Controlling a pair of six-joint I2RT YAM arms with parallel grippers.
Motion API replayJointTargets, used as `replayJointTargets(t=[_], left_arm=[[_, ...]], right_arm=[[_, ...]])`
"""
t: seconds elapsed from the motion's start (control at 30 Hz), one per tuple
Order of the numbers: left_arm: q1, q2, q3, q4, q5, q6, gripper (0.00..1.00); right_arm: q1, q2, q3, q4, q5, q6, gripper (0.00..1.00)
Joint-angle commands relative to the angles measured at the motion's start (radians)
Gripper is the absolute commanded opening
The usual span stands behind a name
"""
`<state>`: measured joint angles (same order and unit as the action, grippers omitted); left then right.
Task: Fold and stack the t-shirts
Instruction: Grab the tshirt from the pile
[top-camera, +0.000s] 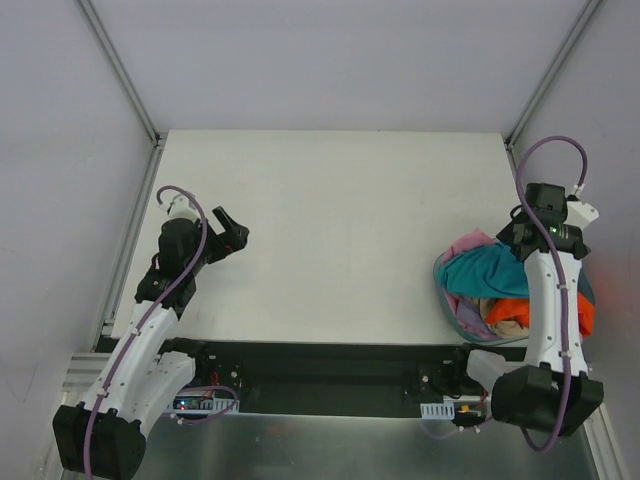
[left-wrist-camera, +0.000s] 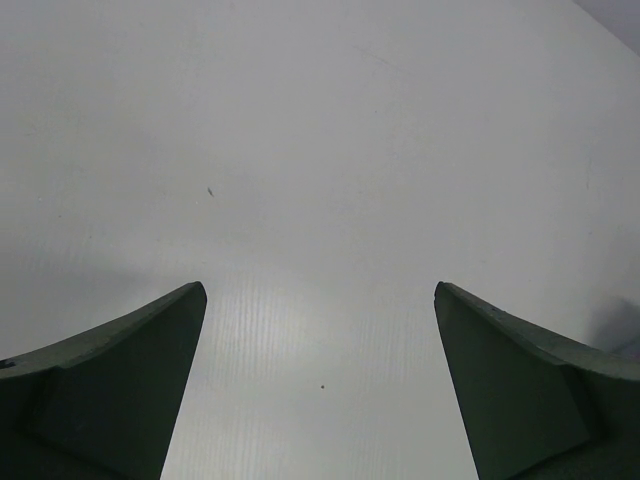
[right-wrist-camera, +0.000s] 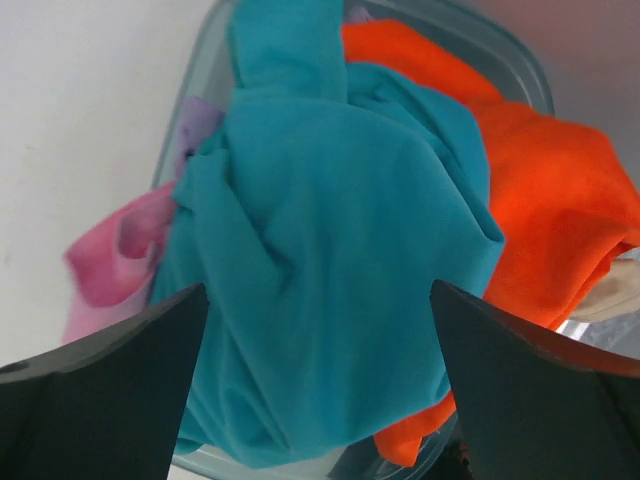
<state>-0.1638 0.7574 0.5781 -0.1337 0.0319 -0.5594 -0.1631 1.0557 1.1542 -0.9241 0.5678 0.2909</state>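
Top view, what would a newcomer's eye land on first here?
The heap of bright shirts in the basket at the right edge of the table: a teal shirt on top, an orange shirt beside it, a pink shirt at the rim. The right gripper hangs open above the teal one; the left gripper is open over the table on the left.
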Motion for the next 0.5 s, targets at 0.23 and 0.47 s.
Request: replayJointTargets(t=[0.23,0.47], left_arm=[[-0.003,0.013,0.022,0.009,-0.004,0.046,0.99],[-0.002,0.002,0.019,0.009,-0.015,0.053,0.99]], right_arm=[[-0.108,0.142,-0.065,0.047,-0.195,0.033,0.37],[-0.128,0.048,-0.091,0.047,-0.169,0.04,0.01]])
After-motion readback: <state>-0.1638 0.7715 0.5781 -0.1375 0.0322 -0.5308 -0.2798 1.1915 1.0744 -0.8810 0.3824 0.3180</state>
